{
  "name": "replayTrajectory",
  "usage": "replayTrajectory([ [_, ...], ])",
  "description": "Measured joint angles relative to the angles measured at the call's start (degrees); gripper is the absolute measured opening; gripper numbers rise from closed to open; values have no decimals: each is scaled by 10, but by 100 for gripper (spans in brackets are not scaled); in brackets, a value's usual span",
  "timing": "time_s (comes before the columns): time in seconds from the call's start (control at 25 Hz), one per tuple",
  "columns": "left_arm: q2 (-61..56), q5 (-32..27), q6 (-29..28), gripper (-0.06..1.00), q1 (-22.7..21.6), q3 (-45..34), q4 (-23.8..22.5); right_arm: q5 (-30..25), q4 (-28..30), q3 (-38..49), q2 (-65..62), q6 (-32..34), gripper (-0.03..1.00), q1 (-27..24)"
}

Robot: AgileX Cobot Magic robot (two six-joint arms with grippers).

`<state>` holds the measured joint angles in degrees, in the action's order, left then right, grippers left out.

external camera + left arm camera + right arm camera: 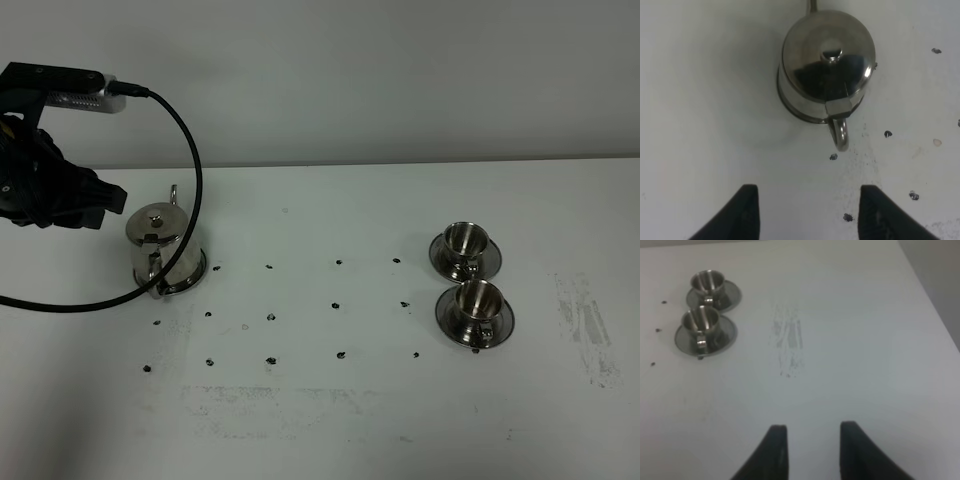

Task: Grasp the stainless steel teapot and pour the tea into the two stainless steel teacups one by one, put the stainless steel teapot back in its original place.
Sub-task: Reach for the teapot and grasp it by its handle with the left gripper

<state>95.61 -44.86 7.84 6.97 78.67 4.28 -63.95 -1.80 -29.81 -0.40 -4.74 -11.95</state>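
Tabletop, white and wide, fills most of what we see, and everything stands on it. At the far left we find the left gripper on its black arm, with a black cable looping over it and down toward the near left. In the wrist view this left gripper has its fingers spread wide with only table between them, pinching nothing.

Just right of it, apart from the fingers, stands the stainless steel teapot, upright on its round steel base. The lid is on, the loop handle points to the near side and the thin spout to the far side. From the left wrist we look down on the teapot, whose handle faces the gap between the fingers without reaching it.

The right gripper shows only in its own wrist view. Its fingers stand parted, closer together than the left pair, over bare table and holding nothing.

Well to the right of the teapot sit the two teacups, each on a small saucer: the far cup and the near cup, saucers just beside one another, handles to the near side. From the right wrist we see the same far cup and near cup.

Right of the cups lies a grey scuffed patch, and small dark dots speckle the middle of the table
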Motion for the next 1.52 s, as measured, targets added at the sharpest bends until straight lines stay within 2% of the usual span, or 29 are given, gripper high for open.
replayTrajectory([
  [0.36,0,-13,-1,46,0,0,1,0,0,0,0,0,24,-1],
  [0.56,0,-12,-6,46,0,0,17,0,0,0,0,0,24,-1],
  [0.72,0,-39,-16,46,6,0,26,0,0,0,0,0,24,-1],
  [0.8,6,-42,-43,46,18,0,21,0,0,0,0,0,24,-1],
  [1.0,42,-12,-134,46,57,0,-27,0,0,0,0,0,24,-1],
  [1.16,80,-12,-185,46,69,19,-49,0,0,0,0,0,24,-1],
  [1.36,124,-57,-199,46,74,78,-52,0,0,0,0,0,24,-1],
  [1.52,145,-68,-201,46,74,102,-55,1,0,0,0,0,24,-1],
])
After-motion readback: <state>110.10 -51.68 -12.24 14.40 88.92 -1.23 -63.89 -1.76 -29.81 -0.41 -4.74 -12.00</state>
